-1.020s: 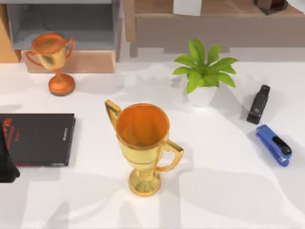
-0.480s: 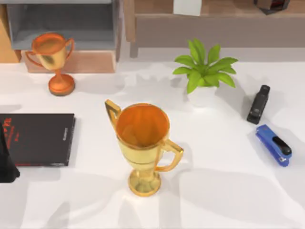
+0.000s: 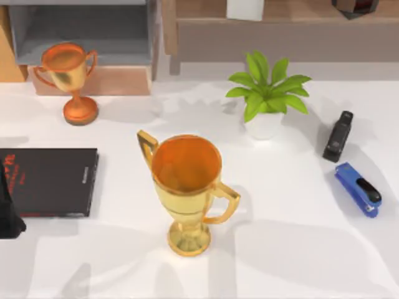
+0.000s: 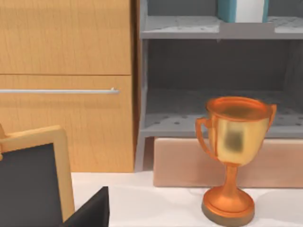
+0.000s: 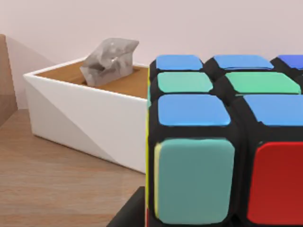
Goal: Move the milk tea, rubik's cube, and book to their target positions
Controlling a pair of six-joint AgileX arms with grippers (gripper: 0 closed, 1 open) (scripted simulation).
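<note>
Looming close in the right wrist view, rubik's cube (image 5: 227, 142) beside tissue box (image 5: 90, 113); pincer state indiscernible.

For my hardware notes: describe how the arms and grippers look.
Little shows. The left arm is a matte black, angular block at the top view's left edge, without visible cables or markings. In the right wrist view, the right gripper shows as a plain black angular edge.

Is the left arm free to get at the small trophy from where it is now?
Probably yes. In the left wrist view the small trophy stands on open table ahead of that arm, with nothing between them; the shelf unit sits behind it.
</note>
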